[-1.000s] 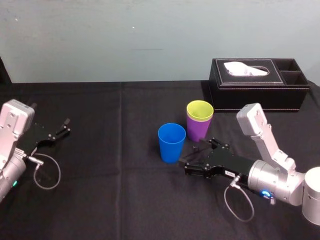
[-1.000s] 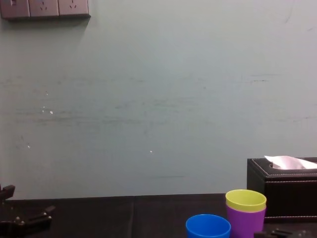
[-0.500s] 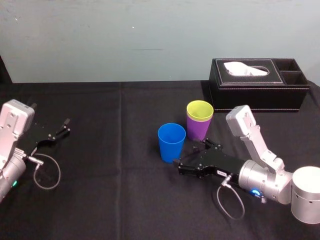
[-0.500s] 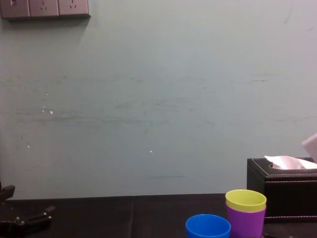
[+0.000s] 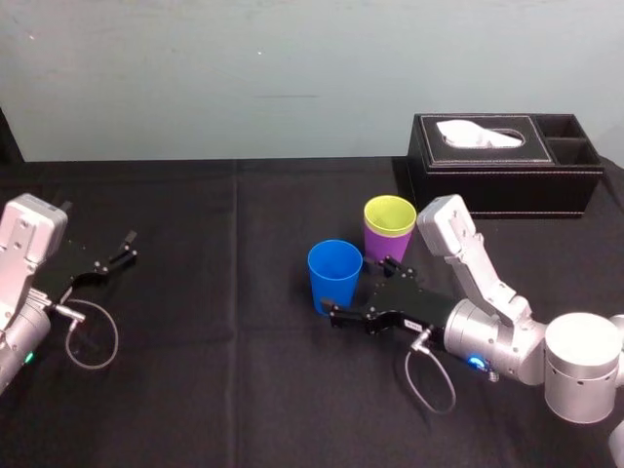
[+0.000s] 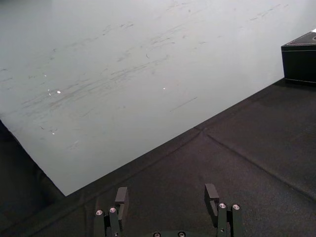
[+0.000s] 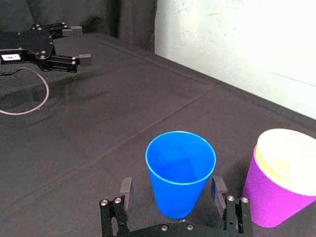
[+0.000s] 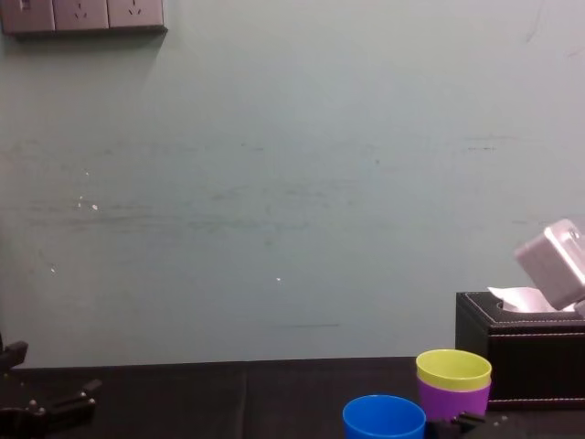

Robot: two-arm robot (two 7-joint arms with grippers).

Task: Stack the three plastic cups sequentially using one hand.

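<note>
Head view, end effector (image 5: 360, 290) flanking blue cup (image 5: 333, 275)

Blue cup (image 5: 333, 277) upright and empty, yellow-green cup (image 5: 390, 214) nested in upright purple cup (image 5: 380, 249) (just beside it)

It looks like a lab or test room: a table (image 5: 195, 390) under black cloth, a bare scuffed wall (image 8: 292, 183) with sockets (image 8: 82, 14) far beyond the jaws of the right gripper (image 5: 357, 289), and a tissue box (image 5: 507, 166) off to one side of them.
</note>
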